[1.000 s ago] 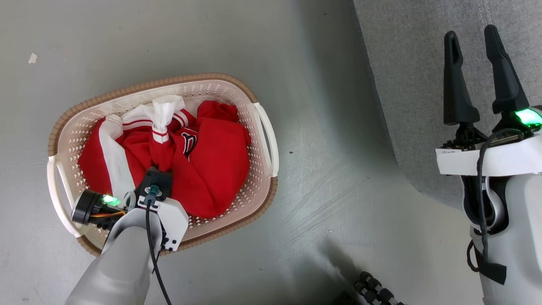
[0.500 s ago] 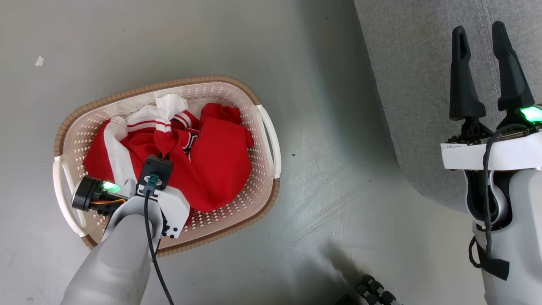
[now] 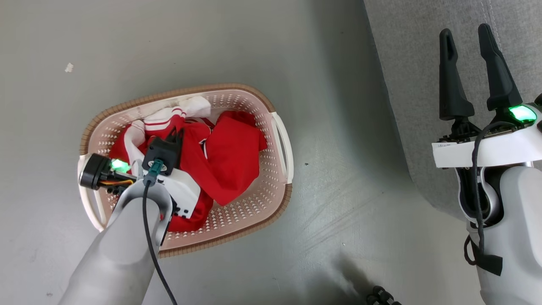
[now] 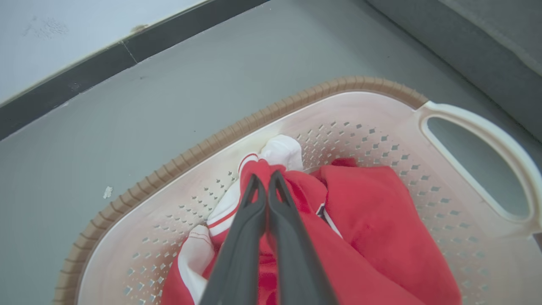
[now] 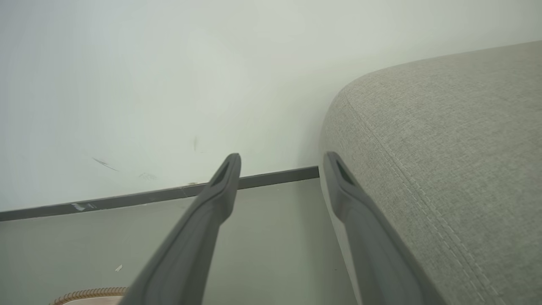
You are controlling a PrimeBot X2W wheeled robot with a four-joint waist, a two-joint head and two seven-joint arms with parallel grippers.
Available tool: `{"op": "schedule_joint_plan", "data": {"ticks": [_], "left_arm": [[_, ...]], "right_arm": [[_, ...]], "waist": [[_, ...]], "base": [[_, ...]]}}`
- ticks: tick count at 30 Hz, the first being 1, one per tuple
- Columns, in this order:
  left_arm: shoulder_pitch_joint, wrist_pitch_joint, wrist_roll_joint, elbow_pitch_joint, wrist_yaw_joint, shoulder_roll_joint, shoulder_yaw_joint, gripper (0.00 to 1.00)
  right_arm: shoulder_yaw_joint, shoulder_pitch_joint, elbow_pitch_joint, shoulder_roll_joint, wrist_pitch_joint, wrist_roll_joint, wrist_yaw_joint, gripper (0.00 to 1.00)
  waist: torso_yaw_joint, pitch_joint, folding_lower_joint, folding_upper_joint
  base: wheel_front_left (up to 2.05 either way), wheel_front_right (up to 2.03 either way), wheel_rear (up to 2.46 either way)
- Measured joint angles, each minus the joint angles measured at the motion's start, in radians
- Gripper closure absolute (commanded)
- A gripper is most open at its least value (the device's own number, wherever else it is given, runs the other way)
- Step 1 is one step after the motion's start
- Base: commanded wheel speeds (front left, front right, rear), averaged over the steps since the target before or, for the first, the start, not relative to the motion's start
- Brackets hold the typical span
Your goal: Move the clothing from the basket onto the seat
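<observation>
- Grey, smooth floor, faintly scuffed, carries everything here.
- The basket stands on it, well apart from the seat.
- The grey seat rests on it at the right.
- A small white scrap lies beyond the basket.
- A dark speck lies just beside the basket's right handle.

The grey fabric sofa stands on a smooth grey-green floor, its rounded corner and stitched seam facing the open room. Past the sofa's end runs a pale off-white wall, faintly scuffed, with a dark skirting board that meets the sofa's side. Next to the sofa the floor has a dull sheen, fine scratches and a soft shadow. Well away from the sofa lies a small white scrap.
</observation>
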Motion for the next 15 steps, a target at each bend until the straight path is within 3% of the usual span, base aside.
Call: {"op": "schedule_joint_plan", "data": {"ticks": [15], "left_arm": [[0.064, 0.0, -0.017, -0.354, -0.002, 0.058, 0.073, 1.0]], "right_arm": [[-0.001, 0.002, 0.037, -0.002, 0.0, -0.062, 0.0, 0.0]], "waist": [[0.064, -0.091, 0.0, 0.0]], "base": [[0.0, 0.0, 0.0]]}}
